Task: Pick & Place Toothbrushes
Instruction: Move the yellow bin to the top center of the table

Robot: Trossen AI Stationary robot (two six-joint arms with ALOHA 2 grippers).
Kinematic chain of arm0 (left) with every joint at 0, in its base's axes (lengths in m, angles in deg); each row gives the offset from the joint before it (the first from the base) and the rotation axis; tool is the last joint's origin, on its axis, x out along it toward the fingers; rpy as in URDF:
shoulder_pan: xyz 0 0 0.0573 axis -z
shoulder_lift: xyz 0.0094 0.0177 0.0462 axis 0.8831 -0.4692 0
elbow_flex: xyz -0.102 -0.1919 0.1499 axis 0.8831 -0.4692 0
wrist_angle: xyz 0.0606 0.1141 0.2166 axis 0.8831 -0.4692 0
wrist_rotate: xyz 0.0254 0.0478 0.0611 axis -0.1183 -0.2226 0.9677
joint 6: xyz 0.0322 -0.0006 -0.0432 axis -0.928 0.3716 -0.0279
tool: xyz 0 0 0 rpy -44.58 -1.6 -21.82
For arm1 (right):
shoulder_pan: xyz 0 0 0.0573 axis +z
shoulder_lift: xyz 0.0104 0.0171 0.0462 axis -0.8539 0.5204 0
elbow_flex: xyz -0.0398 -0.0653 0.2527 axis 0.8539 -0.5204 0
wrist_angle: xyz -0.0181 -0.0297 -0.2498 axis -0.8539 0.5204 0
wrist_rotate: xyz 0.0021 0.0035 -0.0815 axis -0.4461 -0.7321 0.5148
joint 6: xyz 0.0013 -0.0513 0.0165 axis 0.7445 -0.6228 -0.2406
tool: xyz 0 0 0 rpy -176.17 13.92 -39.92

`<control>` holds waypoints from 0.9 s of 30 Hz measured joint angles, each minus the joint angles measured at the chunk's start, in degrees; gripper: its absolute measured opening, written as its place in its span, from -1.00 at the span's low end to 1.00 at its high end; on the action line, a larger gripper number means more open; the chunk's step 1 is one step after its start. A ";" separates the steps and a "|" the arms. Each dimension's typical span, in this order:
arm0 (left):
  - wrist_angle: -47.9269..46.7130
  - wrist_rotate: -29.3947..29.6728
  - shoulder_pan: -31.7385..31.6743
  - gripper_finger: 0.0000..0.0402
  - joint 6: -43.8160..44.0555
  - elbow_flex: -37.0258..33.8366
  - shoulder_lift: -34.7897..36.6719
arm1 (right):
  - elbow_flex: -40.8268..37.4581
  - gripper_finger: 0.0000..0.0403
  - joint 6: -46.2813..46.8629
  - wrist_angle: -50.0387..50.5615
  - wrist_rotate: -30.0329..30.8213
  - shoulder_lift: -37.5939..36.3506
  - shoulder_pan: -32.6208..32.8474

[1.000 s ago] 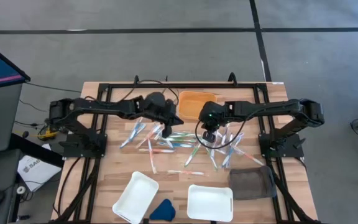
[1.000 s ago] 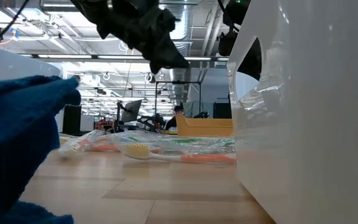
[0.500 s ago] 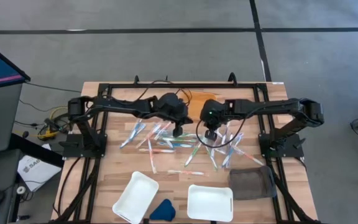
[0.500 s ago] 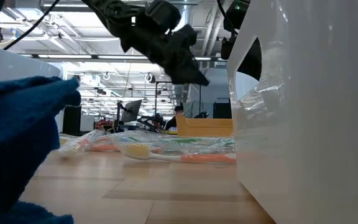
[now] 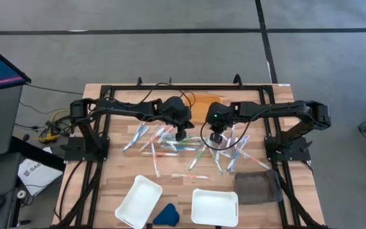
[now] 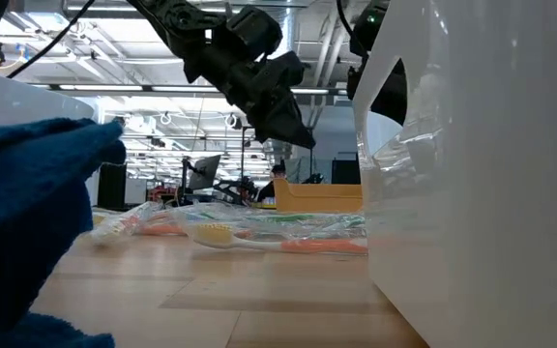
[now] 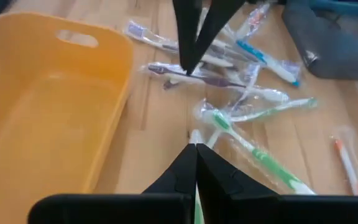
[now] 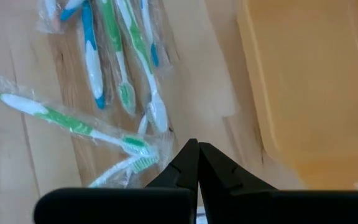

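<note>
Several wrapped toothbrushes [image 5: 184, 147] in green, blue, orange and white lie scattered flat on the middle of the wooden table. An orange tray [image 5: 201, 104] stands just beyond them. My left gripper [image 5: 182, 135] hangs shut over the pile's left part, its tip [image 6: 304, 141] clear above the table. My right gripper [image 5: 213, 139] hangs shut over the pile's right part, near the orange tray's front edge. In the left wrist view a green toothbrush [image 7: 253, 155] lies past my shut left fingers [image 7: 191, 163]. In the right wrist view green and blue toothbrushes [image 8: 92, 59] lie below my shut right gripper [image 8: 197, 150].
Two white trays [image 5: 138, 200] [image 5: 214, 207] stand at the near edge with a dark-blue object [image 5: 166, 215] between them. A dark grey tray [image 5: 258, 186] is at the near right. The black frame [image 5: 170, 89] borders the table.
My left gripper has gone toward the table's right and down, from beside the pile's left part to over its middle, and has stayed shut.
</note>
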 joint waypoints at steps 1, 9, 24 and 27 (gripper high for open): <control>-0.23 0.04 -0.14 -0.99 0.01 0.00 0.00 | -0.08 -1.00 0.11 0.72 -0.02 0.02 -0.22; -1.67 0.26 -0.39 -0.99 2.12 0.04 -2.05 | -0.09 -1.00 2.60 2.11 0.09 0.39 -3.12; -4.14 0.89 -3.70 -0.99 8.99 0.00 -3.80 | -2.20 -1.00 4.11 3.91 4.29 0.33 -3.30; -4.26 0.94 -4.13 -0.99 9.51 0.07 -4.62 | -3.74 -1.00 4.10 3.94 4.21 0.33 -4.10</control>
